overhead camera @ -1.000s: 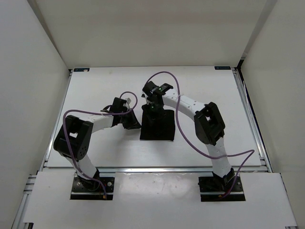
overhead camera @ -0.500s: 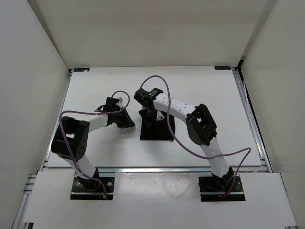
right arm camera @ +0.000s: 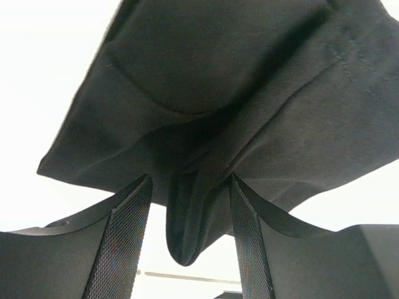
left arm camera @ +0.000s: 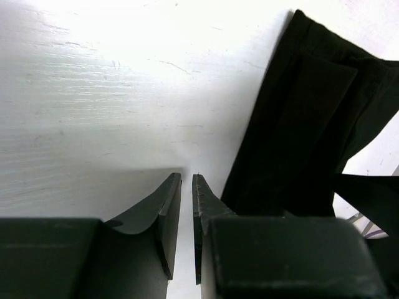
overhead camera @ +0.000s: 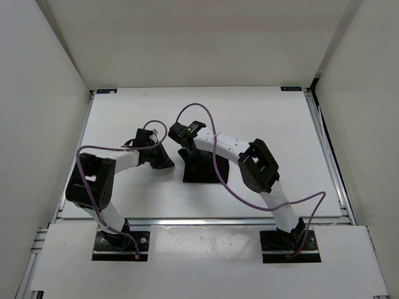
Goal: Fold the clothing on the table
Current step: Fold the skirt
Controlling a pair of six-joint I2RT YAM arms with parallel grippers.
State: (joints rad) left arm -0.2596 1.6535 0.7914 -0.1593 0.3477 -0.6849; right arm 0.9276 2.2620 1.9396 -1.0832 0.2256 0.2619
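Currently the right pincer (right arm camera: 189, 180) stands spread astride a drooping fold of the clothing (right arm camera: 218, 75); the left pincer (left arm camera: 186, 187) is nearly pressed together, empty. Fabric appears light and limp: grasp a corner.

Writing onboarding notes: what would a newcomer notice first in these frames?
The black clothing, a compact block at the middle of the white table, stands out first. The right gripper is right over it, open, with a fold of fabric between its jaws. The left gripper is beside the cloth's left edge over bare table, nearly closed and empty.
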